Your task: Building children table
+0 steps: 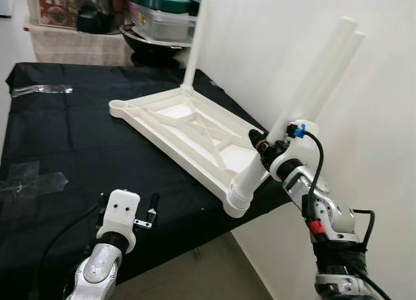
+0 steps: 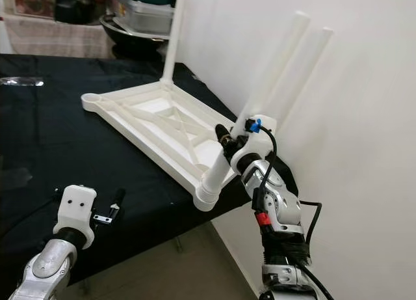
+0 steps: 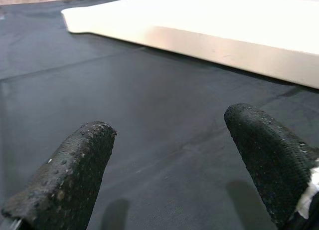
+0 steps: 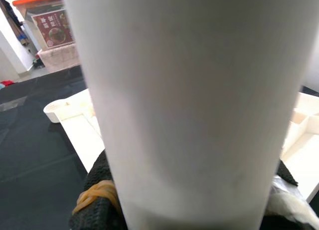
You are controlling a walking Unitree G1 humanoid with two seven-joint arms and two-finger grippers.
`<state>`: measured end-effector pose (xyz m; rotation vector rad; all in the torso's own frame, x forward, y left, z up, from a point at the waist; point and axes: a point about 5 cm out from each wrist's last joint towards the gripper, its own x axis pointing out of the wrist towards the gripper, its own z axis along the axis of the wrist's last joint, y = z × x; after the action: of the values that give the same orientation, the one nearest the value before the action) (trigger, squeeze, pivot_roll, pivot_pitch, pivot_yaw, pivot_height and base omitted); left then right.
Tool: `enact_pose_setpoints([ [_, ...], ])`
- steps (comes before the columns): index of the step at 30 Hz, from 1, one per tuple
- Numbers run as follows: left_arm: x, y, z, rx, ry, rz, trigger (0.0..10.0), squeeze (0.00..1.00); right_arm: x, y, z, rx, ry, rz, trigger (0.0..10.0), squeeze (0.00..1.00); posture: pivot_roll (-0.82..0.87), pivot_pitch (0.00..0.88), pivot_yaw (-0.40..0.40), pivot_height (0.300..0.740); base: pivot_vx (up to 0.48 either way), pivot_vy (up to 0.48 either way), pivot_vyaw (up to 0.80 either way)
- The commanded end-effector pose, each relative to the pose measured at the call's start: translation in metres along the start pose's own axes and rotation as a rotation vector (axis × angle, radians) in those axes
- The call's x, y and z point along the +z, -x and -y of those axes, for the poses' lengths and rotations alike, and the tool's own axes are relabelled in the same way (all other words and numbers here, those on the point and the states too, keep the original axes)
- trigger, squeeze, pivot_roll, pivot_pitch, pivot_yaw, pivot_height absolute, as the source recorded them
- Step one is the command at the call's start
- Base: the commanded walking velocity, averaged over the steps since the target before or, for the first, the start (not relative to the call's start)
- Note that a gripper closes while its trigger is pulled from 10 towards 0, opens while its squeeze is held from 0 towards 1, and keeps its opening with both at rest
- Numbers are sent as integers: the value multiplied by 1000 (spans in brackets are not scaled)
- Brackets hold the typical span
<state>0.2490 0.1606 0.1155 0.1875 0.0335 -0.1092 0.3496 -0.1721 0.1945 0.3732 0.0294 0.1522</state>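
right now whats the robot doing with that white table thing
The robot is putting together a small white table. The tabletop lies upside down on a black-covered surface. The right claw is shut on a white leg that stands tilted in the near corner socket by the wall. Another leg stands upright at the far corner. The left claw is open over the black cover, holding nothing.

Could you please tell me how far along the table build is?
Done: one leg stands in the far corner of the upturned tabletop. In hand: the right hand grips a leg seated at the near corner. Left: the corner on the left is legless; the left hand waits open.
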Motion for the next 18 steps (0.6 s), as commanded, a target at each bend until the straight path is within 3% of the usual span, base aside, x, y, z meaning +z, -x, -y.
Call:
enact_pose_setpoints([
  [1,2,0,3,-14,-6,-1,10000,0,-6,5,19,-87,-38,-22,0,0,116,0,-217,740,0,0,0],
  [2,2,0,3,-14,-6,-1,10000,0,-6,5,19,-87,-38,-22,0,0,116,0,-217,740,0,0,0],
  [6,2,0,3,-16,-6,-1,10000,0,2,6,-6,103,-62,33,0,0,118,0,-217,740,0,0,0],
  [10,2,0,3,-17,-6,-1,10000,0,5,6,-14,166,-72,52,0,0,122,0,-217,740,0,0,0],
  [11,2,-1,3,-19,-5,-1,10000,0,13,13,-38,367,-91,95,0,0,126,0,-216,740,0,0,0],
  [12,2,-1,3,-19,-5,-1,10000,0,13,13,-38,367,-91,95,0,0,126,0,-216,740,0,0,0],
  [14,2,-1,3,-22,-4,0,10000,0,26,26,-71,656,-128,144,0,0,129,0,-217,740,0,0,0],
  [15,2,-1,3,-22,-4,0,10000,0,26,26,-71,656,-128,144,0,0,129,0,-217,740,0,0,0],
  [18,3,-2,4,-25,-5,3,10000,0,36,30,-93,858,-181,168,0,0,140,0,-222,740,0,0,0],
])
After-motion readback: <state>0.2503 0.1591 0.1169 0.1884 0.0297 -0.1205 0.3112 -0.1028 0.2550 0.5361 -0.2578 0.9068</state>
